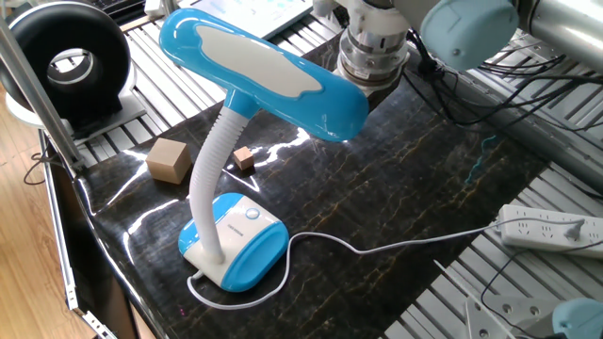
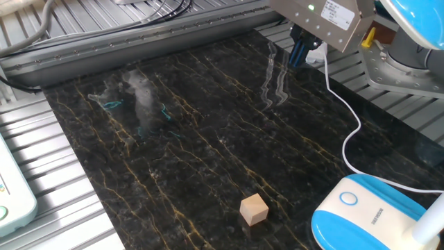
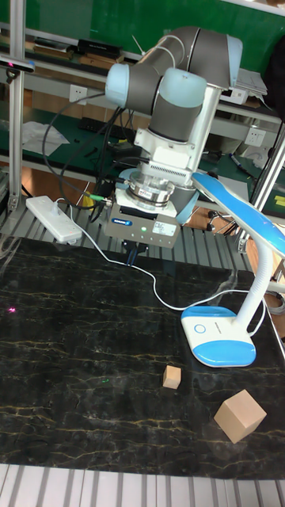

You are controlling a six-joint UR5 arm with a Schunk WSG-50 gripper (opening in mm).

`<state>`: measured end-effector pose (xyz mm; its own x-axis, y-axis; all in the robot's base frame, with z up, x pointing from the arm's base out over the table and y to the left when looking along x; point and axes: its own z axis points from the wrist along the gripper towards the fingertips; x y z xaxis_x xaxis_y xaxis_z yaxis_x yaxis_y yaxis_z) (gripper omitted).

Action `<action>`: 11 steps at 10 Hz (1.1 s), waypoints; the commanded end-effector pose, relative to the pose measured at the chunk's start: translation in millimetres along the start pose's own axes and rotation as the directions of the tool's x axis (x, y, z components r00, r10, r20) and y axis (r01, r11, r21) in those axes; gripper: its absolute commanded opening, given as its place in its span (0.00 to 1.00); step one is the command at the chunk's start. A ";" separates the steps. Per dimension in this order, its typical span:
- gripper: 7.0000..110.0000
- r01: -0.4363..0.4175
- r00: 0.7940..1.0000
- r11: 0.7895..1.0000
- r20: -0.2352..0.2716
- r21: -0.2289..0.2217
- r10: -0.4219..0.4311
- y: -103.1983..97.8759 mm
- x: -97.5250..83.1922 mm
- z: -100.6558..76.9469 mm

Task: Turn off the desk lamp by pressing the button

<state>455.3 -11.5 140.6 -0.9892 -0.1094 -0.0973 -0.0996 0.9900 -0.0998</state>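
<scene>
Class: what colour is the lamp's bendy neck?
White; the desk lamp's neck shows best in one fixed view.

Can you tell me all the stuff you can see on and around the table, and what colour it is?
desk lamp: one, blue and white, standing on the dark table, its long head over it.
button: one, whitish, on top of the lamp's base.
cord: one, thin and white, running from the lamp across the table.
large wooden cube: one, light brown, on the table near the lamp.
small wooden cube: one, light brown, near the lamp's base.
power strip: one, white, beside the table.
round black device: one, off the table's corner.
arm: one, grey with light blue caps.
gripper: one, dark fingers, above the table's far edge.
</scene>
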 end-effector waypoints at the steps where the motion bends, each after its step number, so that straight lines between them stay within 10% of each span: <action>1: 0.00 -0.006 1.000 1.000 -0.007 -0.021 0.006 1.9 -0.3 2.2; 7: 0.00 0.012 1.000 0.995 0.024 -0.100 -0.010 -27.3 6.6 36.7; 11: 0.00 -0.046 0.999 0.986 0.014 -0.161 0.048 1.5 -1.0 23.6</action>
<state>456.9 -25.0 113.5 -0.9894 -0.0947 -0.1096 -0.0969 0.9952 0.0146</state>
